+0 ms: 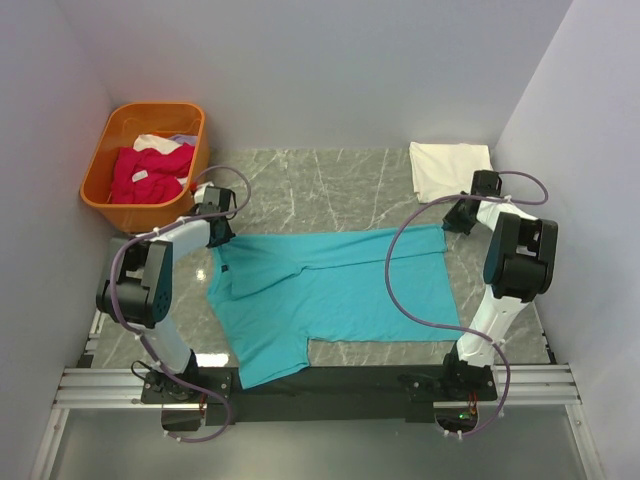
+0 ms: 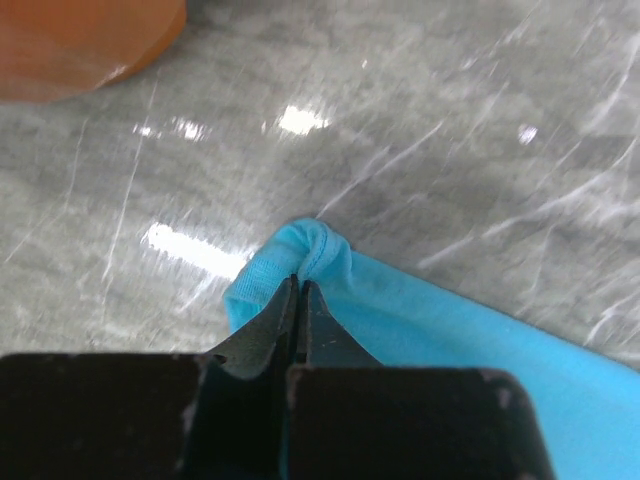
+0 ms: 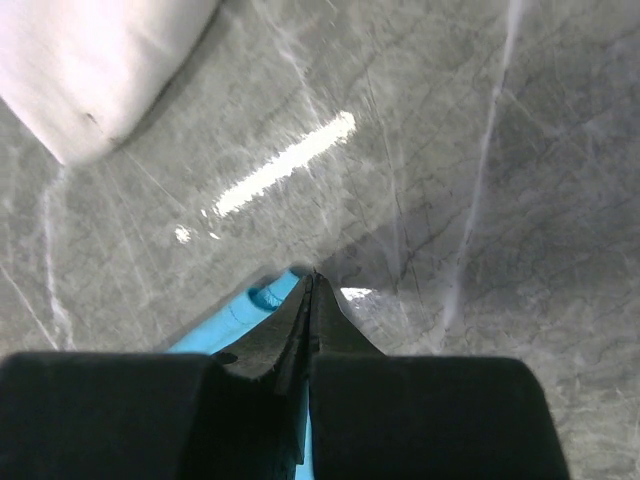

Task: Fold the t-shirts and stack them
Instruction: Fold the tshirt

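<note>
We logged the teal t-shirt (image 1: 330,290) partly folded over just right of the orange basket (image 1: 135,213). The left gripper (image 2: 300,283) was clamped on the corner nearest the basket, the right gripper (image 3: 313,278) on the corner at the other end of the same edge. Both bites looked thin, so uneven pulling could slip one and skew the fold.

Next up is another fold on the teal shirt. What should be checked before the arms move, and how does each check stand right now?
1. Left gripper shut on a far corner of the teal shirt: ok.
2. Right gripper shut on the other far corner: ok.
3. Shirt lying flat: not ok, the cloth is doubled over near the left gripper.
4. White shirt apart from the teal one: ok.
5. Basket apart from the shirt: ok.
6. Amount of cloth inside the right grip: cannot tell.
</note>
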### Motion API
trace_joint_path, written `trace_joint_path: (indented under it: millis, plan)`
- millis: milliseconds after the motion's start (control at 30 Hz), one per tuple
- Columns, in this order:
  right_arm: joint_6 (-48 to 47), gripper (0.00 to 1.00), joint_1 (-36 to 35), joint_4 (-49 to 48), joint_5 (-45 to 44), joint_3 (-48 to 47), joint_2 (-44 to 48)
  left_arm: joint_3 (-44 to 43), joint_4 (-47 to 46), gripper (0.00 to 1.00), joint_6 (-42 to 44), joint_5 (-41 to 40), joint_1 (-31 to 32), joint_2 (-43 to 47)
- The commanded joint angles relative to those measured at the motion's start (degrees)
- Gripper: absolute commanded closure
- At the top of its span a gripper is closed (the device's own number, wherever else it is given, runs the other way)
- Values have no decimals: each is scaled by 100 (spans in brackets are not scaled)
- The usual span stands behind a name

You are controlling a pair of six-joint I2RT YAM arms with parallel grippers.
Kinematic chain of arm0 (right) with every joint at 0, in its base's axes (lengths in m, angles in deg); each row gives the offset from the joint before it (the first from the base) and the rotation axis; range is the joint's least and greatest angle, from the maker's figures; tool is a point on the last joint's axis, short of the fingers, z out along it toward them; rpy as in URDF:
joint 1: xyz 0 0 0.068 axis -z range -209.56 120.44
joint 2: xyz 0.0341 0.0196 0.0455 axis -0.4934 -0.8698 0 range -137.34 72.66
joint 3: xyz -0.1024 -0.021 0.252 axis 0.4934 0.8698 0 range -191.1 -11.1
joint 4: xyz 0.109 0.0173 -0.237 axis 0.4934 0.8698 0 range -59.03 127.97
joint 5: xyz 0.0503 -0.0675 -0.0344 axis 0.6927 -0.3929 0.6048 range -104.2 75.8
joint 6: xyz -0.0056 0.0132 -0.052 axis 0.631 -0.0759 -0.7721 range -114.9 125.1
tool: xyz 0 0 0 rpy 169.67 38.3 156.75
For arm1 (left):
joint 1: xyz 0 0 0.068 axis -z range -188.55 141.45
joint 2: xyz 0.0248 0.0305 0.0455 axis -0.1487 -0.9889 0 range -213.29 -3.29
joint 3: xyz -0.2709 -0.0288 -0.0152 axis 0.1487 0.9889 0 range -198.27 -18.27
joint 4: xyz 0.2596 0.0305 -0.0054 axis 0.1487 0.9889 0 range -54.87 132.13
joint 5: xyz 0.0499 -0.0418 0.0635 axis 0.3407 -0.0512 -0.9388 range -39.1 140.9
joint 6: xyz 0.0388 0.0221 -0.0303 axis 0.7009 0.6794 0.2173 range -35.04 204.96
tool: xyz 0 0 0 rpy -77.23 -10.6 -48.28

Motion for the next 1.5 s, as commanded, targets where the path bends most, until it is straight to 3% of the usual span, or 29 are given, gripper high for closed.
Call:
trace_joint_path:
  millis: [0,267,400,633,767,833,967,1067,1267,1467]
  plan:
    - [52,100,72,-150,-254,-355,13,-336,-396,99,66,-192,-22,-196]
    - [61,100,72,-194,-175,-548,-189,-934,-475,96,268,-131,-22,-697]
    - [70,89,72,-185,-105,-505,-137,-1013,-432,88,295,-87,-22,-680]
    - [96,59,-156,-124,-210,-75,784,-1022,-36,44,251,-192,145,119]
    - [61,51,-569,-97,-18,268,1339,-899,516,17,137,-148,408,979]
    - [-263,51,-1130,-106,158,453,1646,-698,710,9,119,-61,514,1401]
    - [-1124,52,-2509,-255,326,611,1946,-83,1080,8,-38,150,716,2174]
    - [-2003,54,-3713,-265,-49,516,1894,348,1247,6,-92,151,708,2826]
    - [-3234,57,-5506,-72,-535,-231,1165,744,1318,3,-13,28,515,3739]
    - [-4192,59,-6572,-88,-1483,-979,198,1341,914,7,224,-331,163,4505]
